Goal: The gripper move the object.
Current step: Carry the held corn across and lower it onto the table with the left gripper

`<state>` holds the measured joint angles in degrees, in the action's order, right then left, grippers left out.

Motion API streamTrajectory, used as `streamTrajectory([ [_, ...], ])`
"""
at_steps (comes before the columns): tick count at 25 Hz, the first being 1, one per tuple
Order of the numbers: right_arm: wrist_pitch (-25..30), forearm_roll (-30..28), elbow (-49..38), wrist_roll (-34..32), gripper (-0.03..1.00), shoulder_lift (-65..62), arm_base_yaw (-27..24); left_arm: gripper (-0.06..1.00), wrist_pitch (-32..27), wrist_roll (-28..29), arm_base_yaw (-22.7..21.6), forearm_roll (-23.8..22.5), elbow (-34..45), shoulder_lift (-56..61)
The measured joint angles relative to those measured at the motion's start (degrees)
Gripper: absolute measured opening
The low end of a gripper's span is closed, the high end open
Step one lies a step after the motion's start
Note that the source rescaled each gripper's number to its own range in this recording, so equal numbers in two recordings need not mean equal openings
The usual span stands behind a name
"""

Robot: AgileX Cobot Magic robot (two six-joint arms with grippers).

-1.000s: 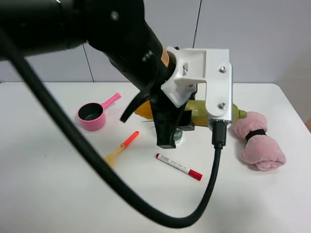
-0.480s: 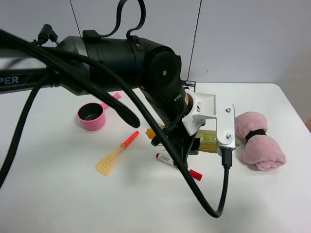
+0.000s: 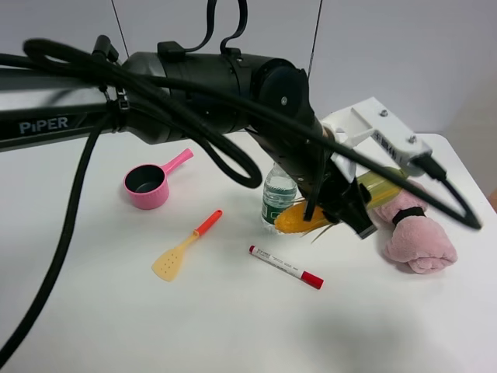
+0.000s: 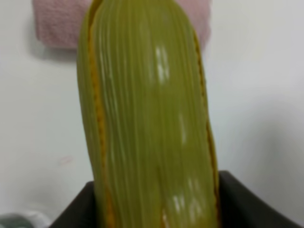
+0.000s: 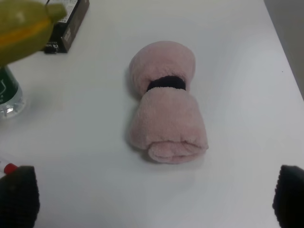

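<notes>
My left gripper, a black claw on the thick PiPER arm, is shut on the toy corn cob. It holds the cob tilted above the table, between the water bottle and the pink rolled towel. In the left wrist view the green husk fills the frame between the dark fingers. My right gripper is open and empty, high over the table, facing the towel. The cob's tip shows in that view's corner.
A pink measuring cup, a yellow spatula with an orange handle and a red-capped white marker lie on the white table. A black box lies behind the bottle. Black cables hang across the left side.
My left arm has moved the corn cob down and to the right. The water bottle now shows behind it.
</notes>
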<state>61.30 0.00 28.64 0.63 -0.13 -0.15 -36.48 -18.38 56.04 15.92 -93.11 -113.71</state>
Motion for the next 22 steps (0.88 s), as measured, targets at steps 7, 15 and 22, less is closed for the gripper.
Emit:
streamTrajectory([
  [7,0.0,0.0,0.0,0.0,1.00,0.0,0.0,0.02,7.5,36.0,1.9,-1.4,-3.3,-1.7],
  [15,0.0,0.0,0.0,0.0,1.00,0.0,0.0,0.02,19.1,49.2,4.7,-8.9,-3.3,-2.7],
  [22,0.0,0.0,0.0,0.0,1.00,0.0,0.0,0.02,23.0,57.5,5.1,-14.1,-3.4,-9.2],
])
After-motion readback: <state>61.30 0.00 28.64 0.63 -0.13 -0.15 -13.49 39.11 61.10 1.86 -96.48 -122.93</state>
